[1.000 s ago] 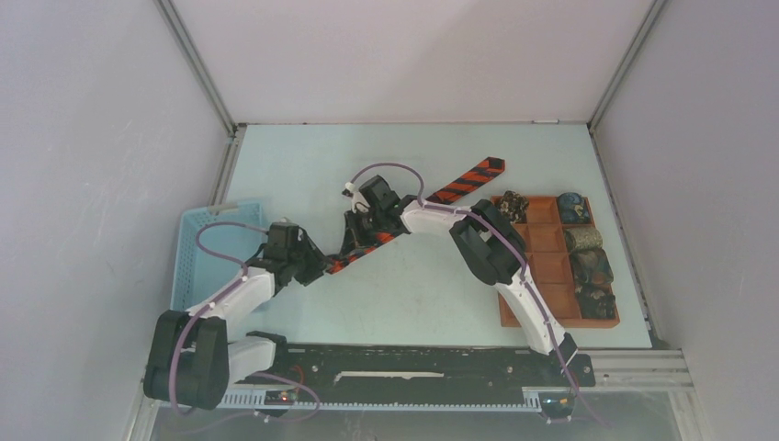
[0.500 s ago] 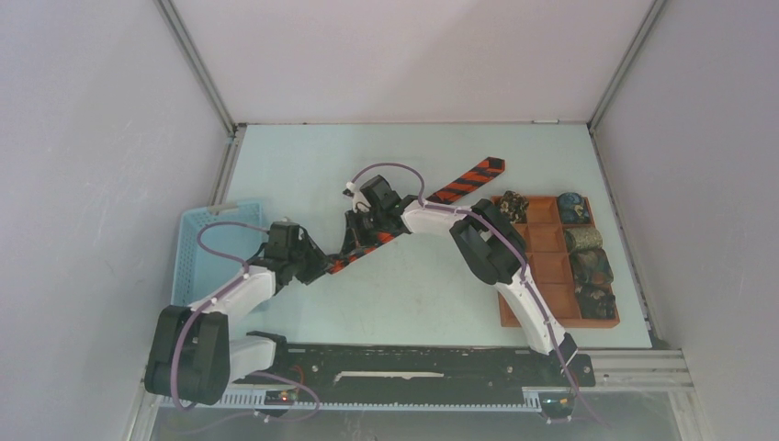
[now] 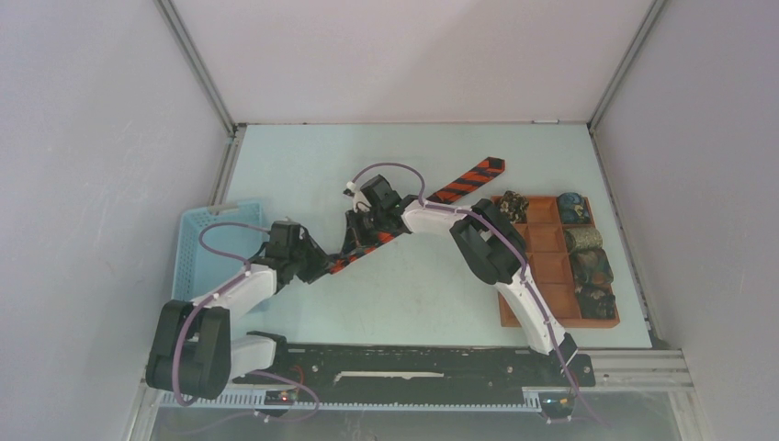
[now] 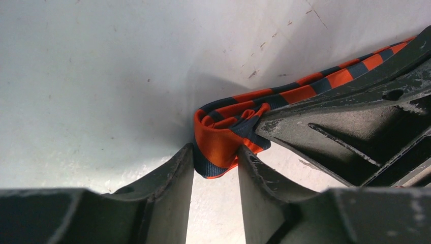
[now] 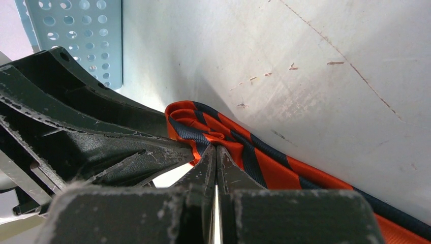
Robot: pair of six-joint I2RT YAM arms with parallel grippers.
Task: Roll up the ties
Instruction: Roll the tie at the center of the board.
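A long tie [image 3: 473, 177] with red-orange and dark stripes lies diagonally on the table, its near end coiled into a small roll [image 4: 223, 142]. My left gripper [image 4: 216, 162] is closing on this roll, one finger on each side. My right gripper [image 5: 216, 151] is shut, and its tips are tucked into the middle of the coil [image 5: 198, 124]. From above, the left gripper [image 3: 321, 266] and the right gripper [image 3: 356, 241] meet at the tie's near-left end. Several small rolled ties [image 3: 588, 266] sit in the tray.
A light blue perforated basket [image 3: 197, 266] stands at the left, close behind the left arm. A brown compartmented tray [image 3: 551, 319] sits at the right, beside the right arm. White walls enclose the table on three sides.
The left jaws have closed slightly tighter on the roll and the left arm has shifted a little. The right gripper and the tie stay in place.
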